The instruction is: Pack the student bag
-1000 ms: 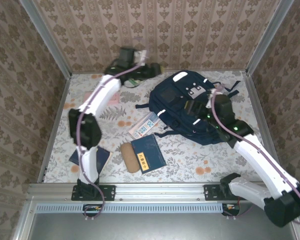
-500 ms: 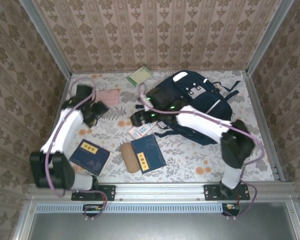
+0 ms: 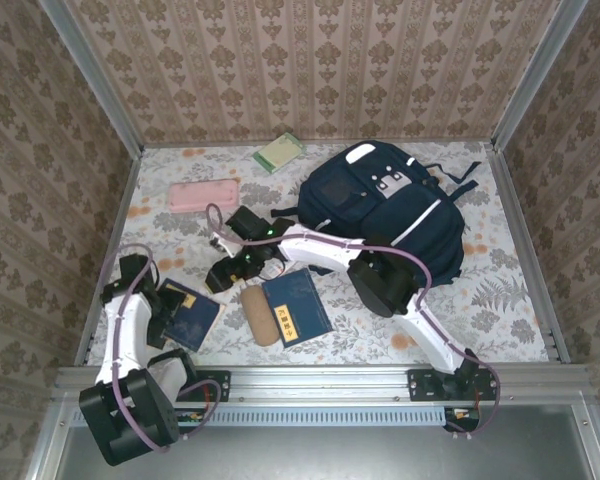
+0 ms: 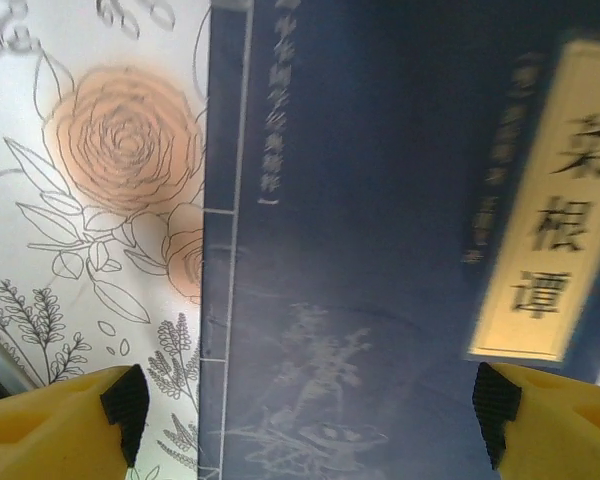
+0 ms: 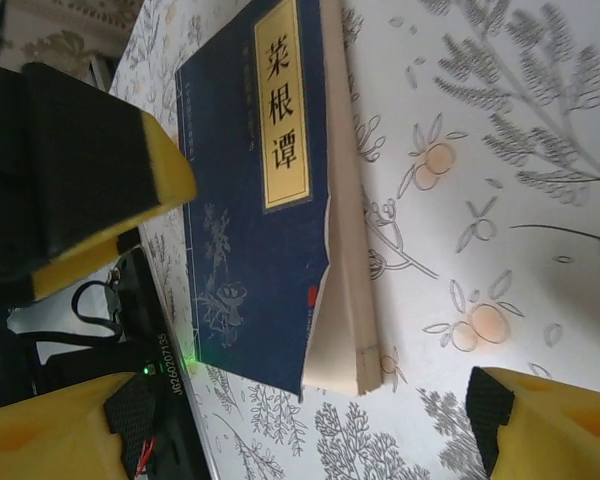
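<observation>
We see the left gripper (image 4: 310,400), jaws spread, above a navy book (image 4: 360,250) near the table's (image 3: 500,290) left edge, the right gripper (image 5: 310,425) likewise spread nearby, the student bag (image 3: 390,215) far right.

On the flowered desk (image 3: 500,290): one navy striped backpack (image 3: 380,215) at far right; two dark blue books, the near-left book (image 3: 195,318) and the near-centre book (image 3: 298,306); one pink case (image 3: 204,194) far left; one green pad (image 3: 279,152); one tan oval pouch (image 3: 261,316).
</observation>
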You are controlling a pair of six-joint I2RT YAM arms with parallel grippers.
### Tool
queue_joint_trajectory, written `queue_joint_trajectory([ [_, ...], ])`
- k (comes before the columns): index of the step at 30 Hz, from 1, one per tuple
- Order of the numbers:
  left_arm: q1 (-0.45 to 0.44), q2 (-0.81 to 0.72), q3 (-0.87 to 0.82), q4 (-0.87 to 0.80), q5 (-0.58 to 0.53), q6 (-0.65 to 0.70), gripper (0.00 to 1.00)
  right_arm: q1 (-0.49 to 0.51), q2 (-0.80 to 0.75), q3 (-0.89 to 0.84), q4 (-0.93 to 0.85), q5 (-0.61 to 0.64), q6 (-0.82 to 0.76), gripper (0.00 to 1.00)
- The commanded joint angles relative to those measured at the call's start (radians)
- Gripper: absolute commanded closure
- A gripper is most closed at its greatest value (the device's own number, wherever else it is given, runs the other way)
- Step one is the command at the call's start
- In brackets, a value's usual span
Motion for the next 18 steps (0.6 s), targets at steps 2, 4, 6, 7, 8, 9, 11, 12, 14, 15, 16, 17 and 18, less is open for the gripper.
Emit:
queue_joint_trajectory([
  [2, 0.015, -0.008, -0.051, 0.087, 0.044, -0.014, 0.12, 0.018, 0.07, 0.083, -0.102, -0.073, -0.014, 0.16],
  [4, 0.015, -0.004, -0.076, 0.136, 0.051, -0.026, 0.12, 0.024, 0.1, 0.119, -0.134, -0.08, -0.022, 0.19],
  [6, 0.014, 0.003, -0.1, 0.186, 0.093, -0.031, 0.13, 0.031, 0.127, 0.153, -0.166, -0.077, -0.035, 0.2],
  [7, 0.009, 0.003, -0.109, 0.206, 0.108, -0.032, 0.13, 0.037, 0.139, 0.169, -0.186, -0.065, -0.046, 0.2],
  [8, 0.0, 0.001, -0.117, 0.219, 0.11, -0.034, 0.14, 0.043, 0.149, 0.184, -0.208, -0.049, -0.058, 0.21],
  [9, -0.008, -0.005, -0.128, 0.236, 0.111, -0.036, 0.14, 0.048, 0.16, 0.201, -0.231, -0.035, -0.071, 0.21],
  [11, -0.012, -0.021, -0.149, 0.262, 0.121, -0.041, 0.14, 0.056, 0.176, 0.221, -0.255, -0.026, -0.081, 0.23],
  [12, -0.014, -0.033, -0.164, 0.282, 0.132, -0.045, 0.14, 0.058, 0.184, 0.231, -0.263, -0.028, -0.082, 0.26],
  [14, -0.015, -0.05, -0.188, 0.321, 0.16, -0.049, 0.15, 0.063, 0.194, 0.249, -0.281, -0.033, -0.089, 0.32],
  [15, -0.016, -0.058, -0.194, 0.329, 0.169, -0.054, 0.15, 0.064, 0.195, 0.251, -0.281, -0.04, -0.091, 0.38],
  [16, -0.019, -0.064, -0.198, 0.337, 0.174, -0.056, 0.15, 0.064, 0.193, 0.253, -0.281, -0.045, -0.091, 0.42],
  [17, -0.023, -0.068, -0.201, 0.349, 0.18, -0.058, 0.15, 0.064, 0.189, 0.252, -0.281, -0.046, -0.093, 0.47],
  [18, -0.028, -0.071, -0.202, 0.357, 0.186, -0.058, 0.16, 0.064, 0.187, 0.253, -0.278, -0.047, -0.091, 0.53],
])
